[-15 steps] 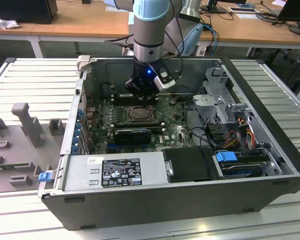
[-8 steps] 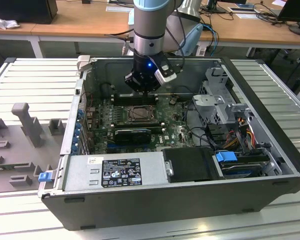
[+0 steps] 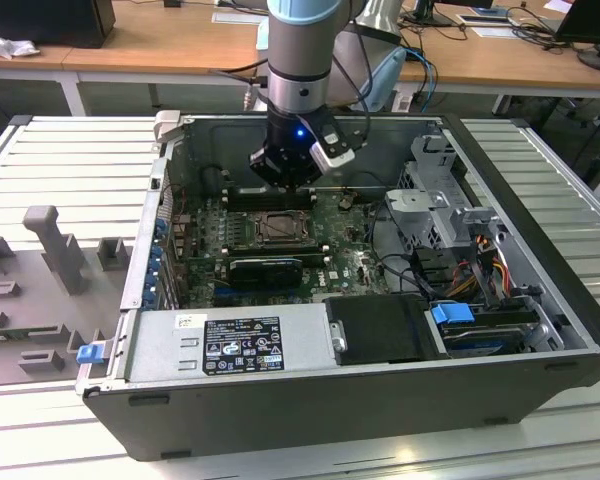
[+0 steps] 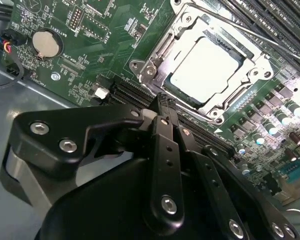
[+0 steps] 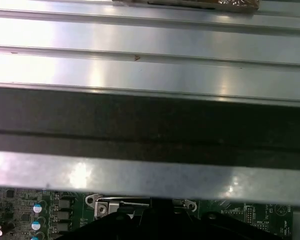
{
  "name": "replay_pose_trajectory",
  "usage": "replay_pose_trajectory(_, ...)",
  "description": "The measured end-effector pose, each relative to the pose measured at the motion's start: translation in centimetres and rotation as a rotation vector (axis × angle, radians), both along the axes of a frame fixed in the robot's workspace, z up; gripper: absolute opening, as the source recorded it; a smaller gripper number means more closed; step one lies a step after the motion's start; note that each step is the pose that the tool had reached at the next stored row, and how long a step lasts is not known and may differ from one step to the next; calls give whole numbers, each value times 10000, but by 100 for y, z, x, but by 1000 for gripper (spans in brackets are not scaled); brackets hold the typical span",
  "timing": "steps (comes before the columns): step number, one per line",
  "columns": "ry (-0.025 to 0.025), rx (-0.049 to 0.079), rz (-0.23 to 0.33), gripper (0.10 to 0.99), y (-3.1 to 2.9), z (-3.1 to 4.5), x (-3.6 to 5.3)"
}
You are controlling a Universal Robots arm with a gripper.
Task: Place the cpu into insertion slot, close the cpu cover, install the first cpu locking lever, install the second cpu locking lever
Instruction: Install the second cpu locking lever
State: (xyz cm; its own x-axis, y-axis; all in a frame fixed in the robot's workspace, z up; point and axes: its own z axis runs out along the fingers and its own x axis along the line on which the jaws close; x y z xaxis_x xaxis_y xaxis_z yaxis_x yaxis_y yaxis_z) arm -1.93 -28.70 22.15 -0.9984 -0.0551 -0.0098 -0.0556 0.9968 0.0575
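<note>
Clenched, empty pincer (image 4: pixel 162 107) hovers near cpu (image 4: pixel 205 65), apparently seated under cpu cover (image 4: pixel 155 60).

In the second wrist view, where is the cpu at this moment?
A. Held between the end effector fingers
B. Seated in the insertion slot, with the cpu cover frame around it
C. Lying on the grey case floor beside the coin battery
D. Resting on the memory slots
B: the cpu lies flat in the insertion slot, its pale face showing through the window of the cpu cover, apart from the end effector.

The cpu cover (image 4: pixel 210 100) looks like shiny bare metal, the cpu (image 4: pixel 205 62) pale and perhaps matt.
</note>
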Motion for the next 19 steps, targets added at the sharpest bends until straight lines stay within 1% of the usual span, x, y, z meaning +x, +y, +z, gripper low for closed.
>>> replay_pose_trajectory(2,0,0,1,106,-14,0,0)
replay_pose_trajectory(4,-1,0,1,106,-39,3,0)
replay_pose_trajectory(6,0,-1,-1,106,-44,100,0)
replay_pose_trajectory(10,0,-7,0,106,-45,239,0)
replay_pose_trajectory(12,-4,-10,3,106,-56,250,1)
replay_pose_trajectory(13,-2,-12,1,106,-81,251,0)
replay_pose_trajectory(14,-3,-11,0,106,-229,250,0)
replay_pose_trajectory(15,-3,-11,1,106,-350,249,0)
replay_pose_trajectory(17,-3,-10,1,106,-500,247,0)
replay_pose_trajectory(19,-3,-11,1,106,-589,245,-1)
